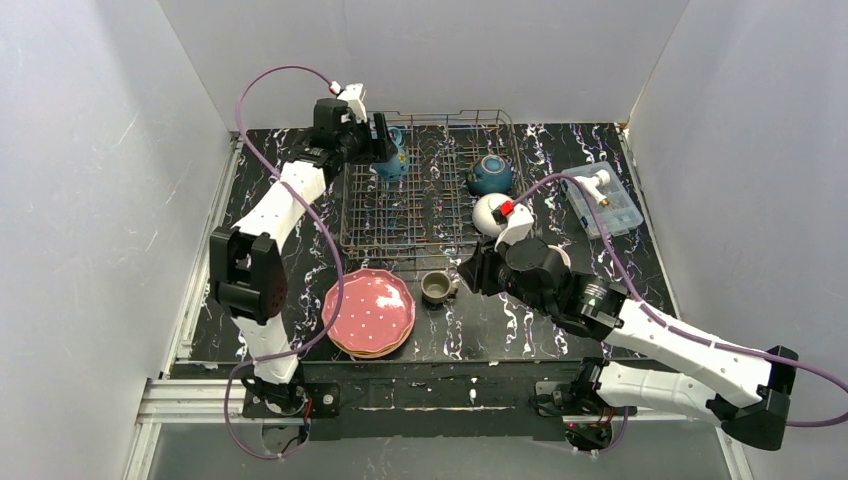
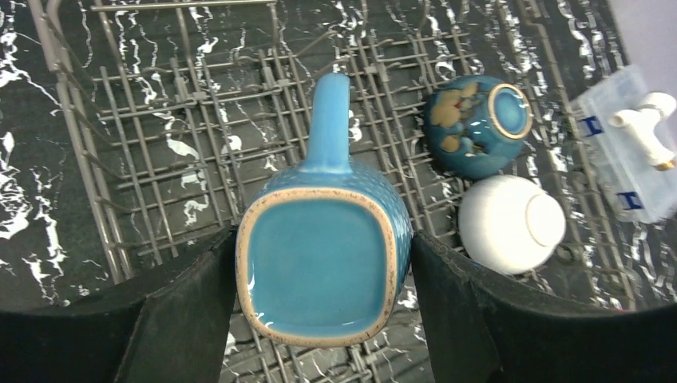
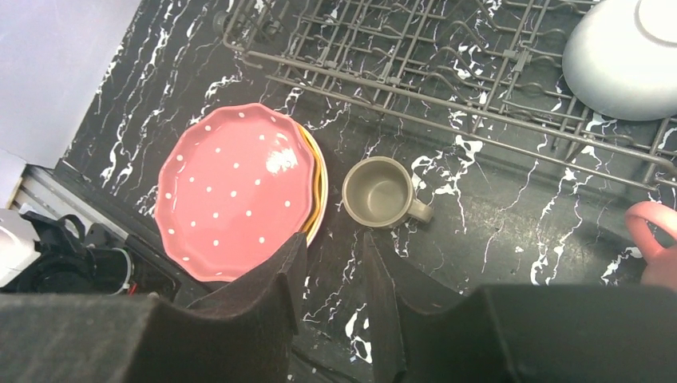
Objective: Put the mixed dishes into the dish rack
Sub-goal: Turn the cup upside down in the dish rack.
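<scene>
My left gripper (image 1: 385,150) is shut on a blue mug (image 2: 323,263), holding it bottom-up by its sides over the far left corner of the dish rack (image 1: 400,225), handle pointing away. A teal bowl (image 2: 477,124) and a white bowl (image 2: 511,223) lie upside down inside the rack. In front of the rack, a grey-olive mug (image 3: 379,191) stands upright on the table beside a stack of dotted plates, pink on top (image 3: 235,187). My right gripper (image 3: 334,239) hovers open just right of that mug, nothing between its fingers. A pink mug (image 3: 655,239) shows at the right edge.
A clear plastic box (image 1: 603,198) with a white item lies on the table right of the rack. The black marbled table is closed in by white walls at the left, back and right. The right arm reaches across the near right part of the table.
</scene>
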Robot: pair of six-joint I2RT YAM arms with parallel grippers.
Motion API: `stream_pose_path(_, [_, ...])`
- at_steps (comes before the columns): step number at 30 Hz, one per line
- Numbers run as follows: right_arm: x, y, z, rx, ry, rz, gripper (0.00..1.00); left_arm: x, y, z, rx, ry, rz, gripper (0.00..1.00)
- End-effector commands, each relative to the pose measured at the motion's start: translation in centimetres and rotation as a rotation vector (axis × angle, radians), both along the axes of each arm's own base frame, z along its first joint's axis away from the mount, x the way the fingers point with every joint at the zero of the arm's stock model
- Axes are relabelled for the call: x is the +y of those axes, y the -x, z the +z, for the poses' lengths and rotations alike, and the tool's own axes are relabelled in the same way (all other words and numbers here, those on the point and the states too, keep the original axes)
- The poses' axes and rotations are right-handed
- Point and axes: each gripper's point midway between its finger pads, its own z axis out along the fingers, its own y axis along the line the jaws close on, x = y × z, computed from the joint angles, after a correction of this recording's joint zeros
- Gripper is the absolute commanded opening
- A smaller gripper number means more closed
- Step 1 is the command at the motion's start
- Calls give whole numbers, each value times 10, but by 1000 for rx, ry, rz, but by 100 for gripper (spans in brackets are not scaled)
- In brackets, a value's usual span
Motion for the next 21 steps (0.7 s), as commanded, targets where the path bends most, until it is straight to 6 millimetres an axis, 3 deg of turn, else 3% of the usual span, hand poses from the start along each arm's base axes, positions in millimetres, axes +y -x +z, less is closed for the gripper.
stream_pose_path(1, [5, -9, 3, -33, -18, -22, 40, 8, -30, 34, -134, -56, 30, 0])
stream_pose_path(10, [27, -10, -26, 25, 15, 21, 40, 19, -70, 2, -113, -178, 84, 0])
stream_pose_path(21, [43, 1, -72, 135, 0, 67, 38, 27, -102, -27, -106, -267, 132, 0])
